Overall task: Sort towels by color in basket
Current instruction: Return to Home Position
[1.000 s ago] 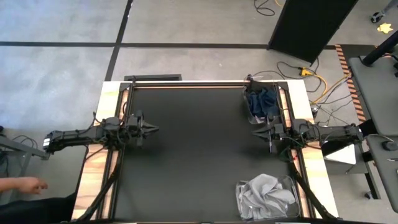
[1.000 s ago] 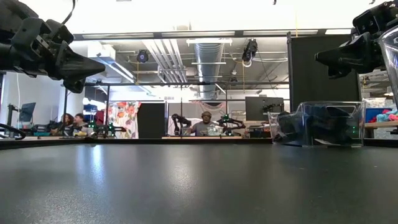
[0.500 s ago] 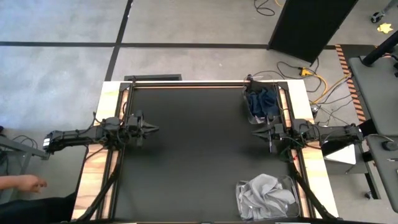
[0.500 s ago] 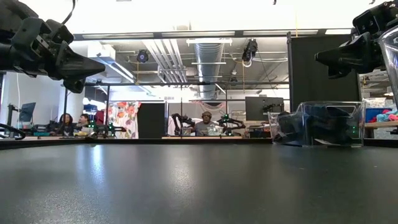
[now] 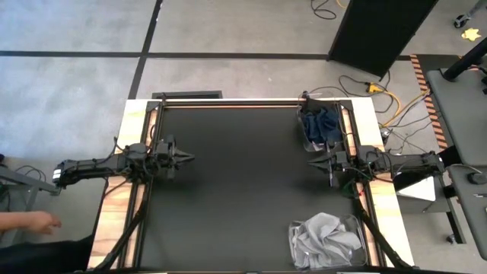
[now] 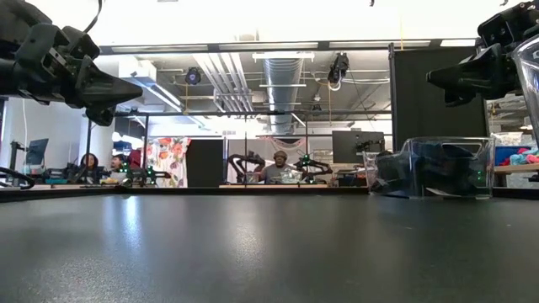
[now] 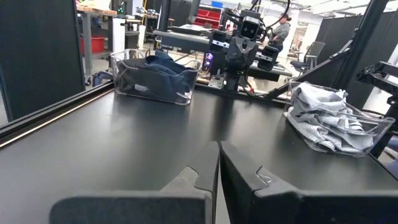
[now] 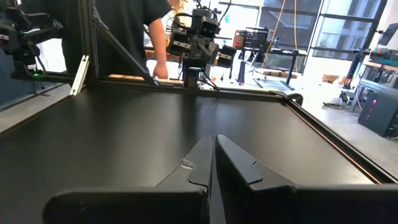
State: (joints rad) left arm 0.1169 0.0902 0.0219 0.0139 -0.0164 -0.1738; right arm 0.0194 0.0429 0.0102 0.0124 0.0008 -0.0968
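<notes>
Dark navy towels (image 5: 321,124) fill a clear basket (image 5: 308,138) at the table's far right, also seen in the left wrist view (image 7: 163,67) and the low view (image 6: 438,167). Light grey towels (image 5: 326,237) lie crumpled in a second clear basket (image 5: 358,225) at the near right (image 7: 323,118). My left gripper (image 5: 190,158) hangs shut and level above the mat's left side (image 7: 218,163). My right gripper (image 5: 310,163) hangs shut and level at the right side, between the two baskets (image 8: 213,155). Neither holds anything.
A black mat (image 5: 236,190) covers the table between the arms, with a wooden margin (image 5: 122,205) on each side. A person's hand (image 5: 39,222) shows beyond the near left corner. People sit in the room behind (image 6: 274,164).
</notes>
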